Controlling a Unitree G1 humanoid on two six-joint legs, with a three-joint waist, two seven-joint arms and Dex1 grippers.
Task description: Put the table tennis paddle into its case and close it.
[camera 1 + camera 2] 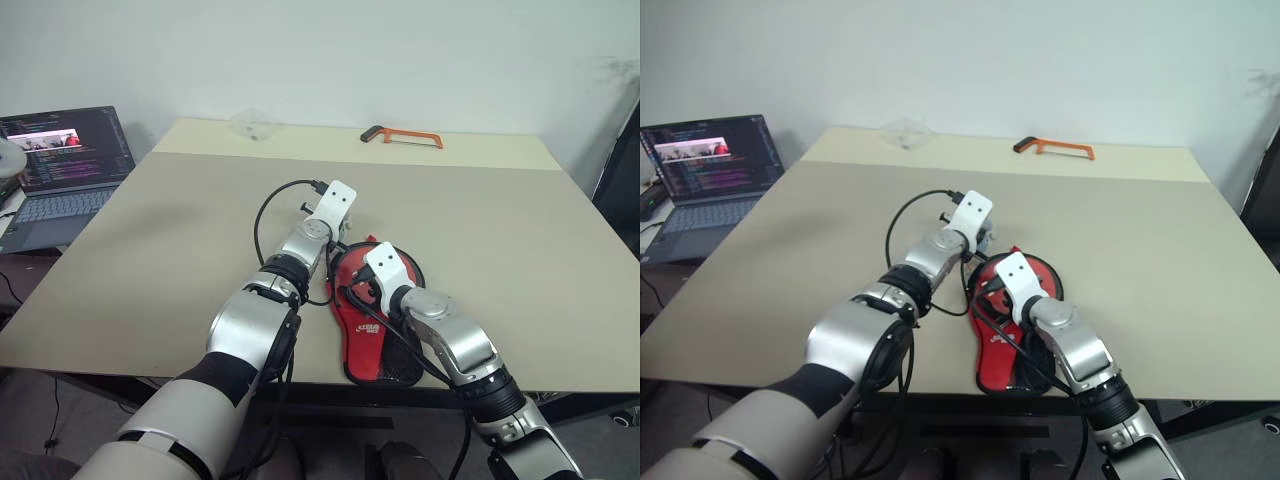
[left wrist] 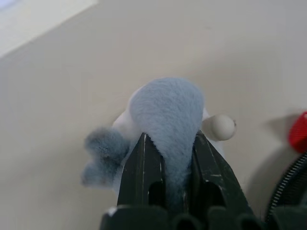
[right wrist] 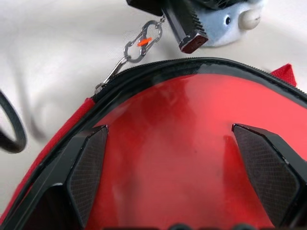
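Near the counter's front edge, the red case lies flat with the right tool spread wide over it. Just beyond the case, the left tool is clenched on the grey fuzzy tag.

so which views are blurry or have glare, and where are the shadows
Left wrist view: the grey plush tag is soft and out of focus, with a faint shadow on the table by the case's zip. Right wrist view: pale glare streaks across the red case lid; the pincer fingers look sharp. Head views: even, soft lighting.
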